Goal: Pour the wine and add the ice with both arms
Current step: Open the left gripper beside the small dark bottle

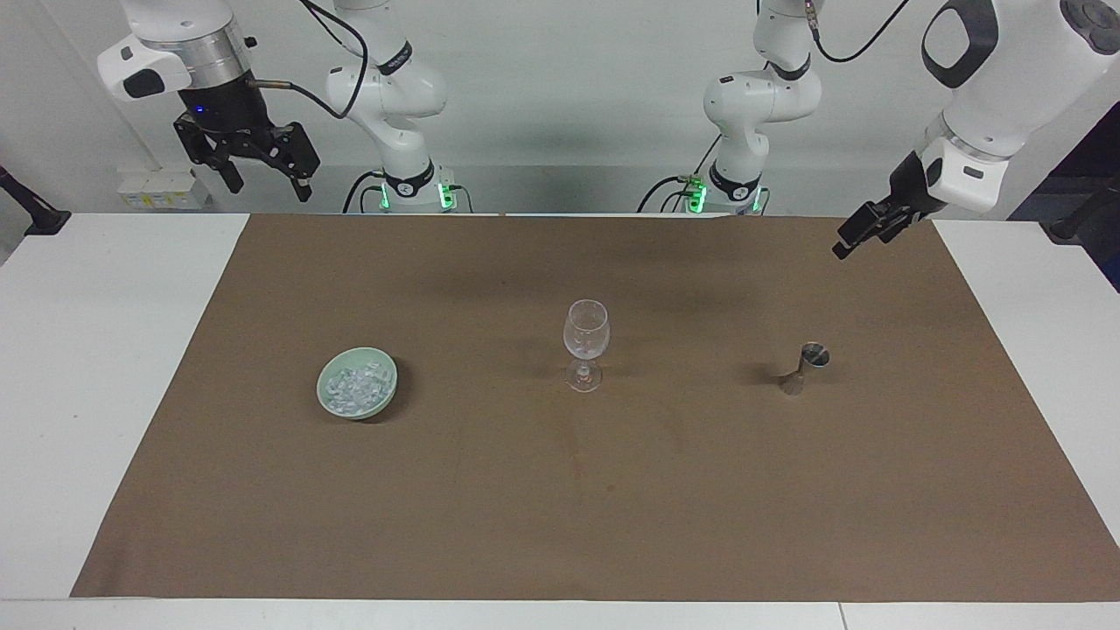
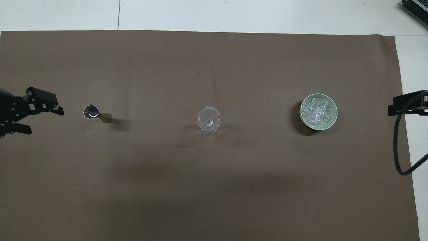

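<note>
An empty stemmed glass (image 1: 586, 337) stands upright mid-mat; it also shows in the overhead view (image 2: 208, 119). A pale green bowl (image 1: 372, 411) holding ice (image 1: 354, 385) sits toward the right arm's end; bowl (image 2: 331, 123) and ice (image 2: 316, 110) show from overhead. A small metal jigger (image 1: 807, 367) stands toward the left arm's end, also overhead (image 2: 95, 113). My left gripper (image 1: 862, 234) is open and empty, raised over the mat beside the jigger (image 2: 46, 122). My right gripper (image 1: 267, 185) is open and empty, waiting high by the table's edge (image 2: 406, 103).
A brown mat (image 1: 560, 507) covers most of the white table (image 1: 105, 367). A black cable (image 2: 398, 150) hangs from the right arm past the mat's edge. A dark device (image 2: 414, 8) sits at the table's corner farthest from the robots.
</note>
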Robot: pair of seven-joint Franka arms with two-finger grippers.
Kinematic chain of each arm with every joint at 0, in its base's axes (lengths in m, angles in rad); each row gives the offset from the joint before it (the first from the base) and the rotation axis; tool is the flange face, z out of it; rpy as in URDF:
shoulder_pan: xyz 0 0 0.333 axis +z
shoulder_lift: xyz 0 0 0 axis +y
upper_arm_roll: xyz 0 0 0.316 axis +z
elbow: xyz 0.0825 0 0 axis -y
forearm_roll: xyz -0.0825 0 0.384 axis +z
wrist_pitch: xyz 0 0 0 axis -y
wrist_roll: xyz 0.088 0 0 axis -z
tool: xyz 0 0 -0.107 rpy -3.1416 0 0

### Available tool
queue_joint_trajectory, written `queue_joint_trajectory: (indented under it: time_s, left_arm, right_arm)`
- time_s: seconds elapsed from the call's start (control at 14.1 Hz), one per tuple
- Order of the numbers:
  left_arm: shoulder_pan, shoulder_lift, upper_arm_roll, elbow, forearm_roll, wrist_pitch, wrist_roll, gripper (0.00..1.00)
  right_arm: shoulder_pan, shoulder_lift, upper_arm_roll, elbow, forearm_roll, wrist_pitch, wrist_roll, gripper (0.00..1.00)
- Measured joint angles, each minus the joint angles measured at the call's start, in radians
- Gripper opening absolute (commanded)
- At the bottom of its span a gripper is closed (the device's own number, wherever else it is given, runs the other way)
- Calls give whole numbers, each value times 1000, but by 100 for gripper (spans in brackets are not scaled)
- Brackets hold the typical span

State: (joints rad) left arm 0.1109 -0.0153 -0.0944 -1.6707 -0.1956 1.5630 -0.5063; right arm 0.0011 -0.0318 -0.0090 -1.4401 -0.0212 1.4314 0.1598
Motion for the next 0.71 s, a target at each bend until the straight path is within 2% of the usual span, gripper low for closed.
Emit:
queue_joint_trajectory:
  time_s: [0.28, 0.71]
  left_arm:
    - [95, 44, 3, -3, -98, 6, -169, 100]
    - [199, 71, 4, -81, -269, 32, -248, 100]
  right_arm:
    - [0, 0, 0, 0, 0, 0, 0, 100]
    - [0, 0, 0, 0, 0, 0, 0, 100]
